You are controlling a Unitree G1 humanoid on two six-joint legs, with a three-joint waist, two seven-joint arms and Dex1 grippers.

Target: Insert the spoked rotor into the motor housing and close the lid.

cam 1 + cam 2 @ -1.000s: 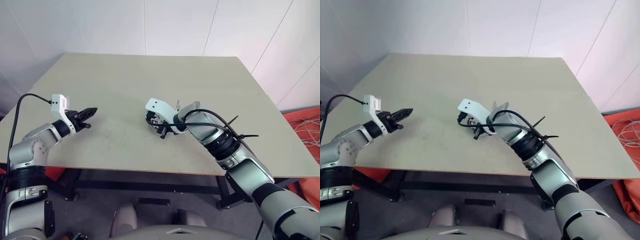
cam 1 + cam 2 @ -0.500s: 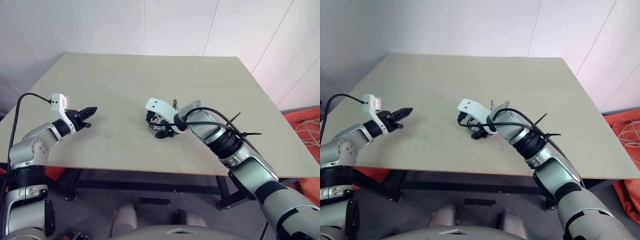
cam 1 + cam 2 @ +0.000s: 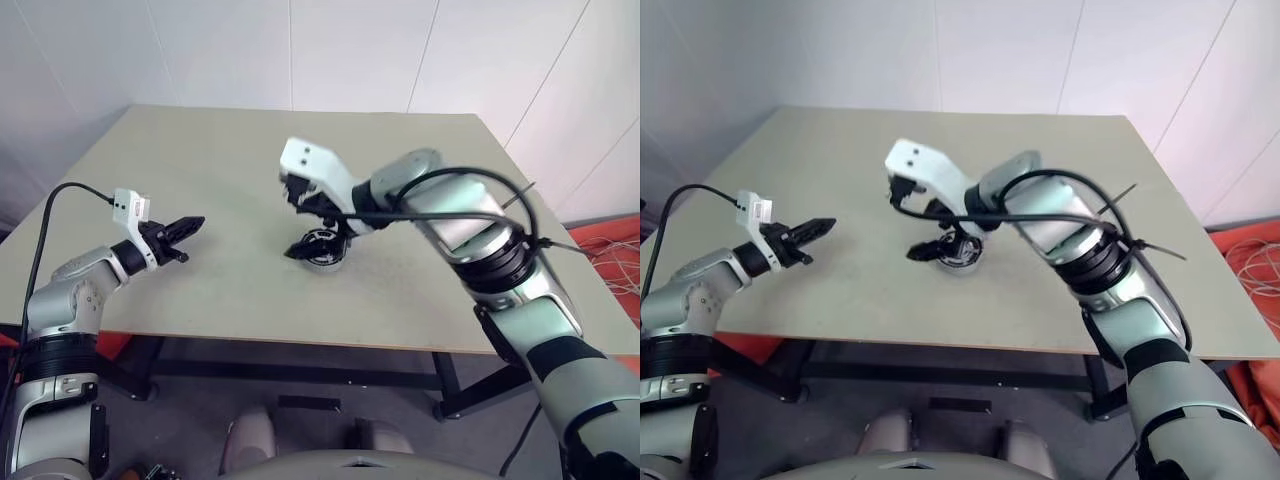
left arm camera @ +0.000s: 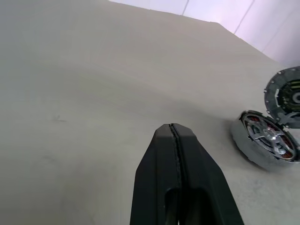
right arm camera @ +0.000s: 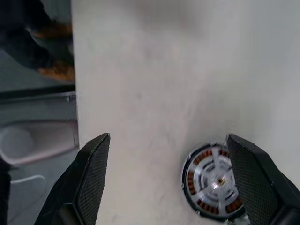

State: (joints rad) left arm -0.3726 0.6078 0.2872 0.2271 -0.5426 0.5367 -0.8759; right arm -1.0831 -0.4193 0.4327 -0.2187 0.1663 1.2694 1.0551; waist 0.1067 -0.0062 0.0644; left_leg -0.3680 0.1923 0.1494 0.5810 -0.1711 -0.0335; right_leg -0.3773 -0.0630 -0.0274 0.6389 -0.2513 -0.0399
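Right tool point(image 5: 168, 187) wide open, empty, above motor housing point(image 5: 213, 185).

no readable txt, no labels, brands, nos. or signs legible on anything in view

My head cameras look forward and down over the worktop point(image 3: 250, 160). My left wrist camera looks low across it; my right looks down. All share the motor housing point(image 5: 213, 183).
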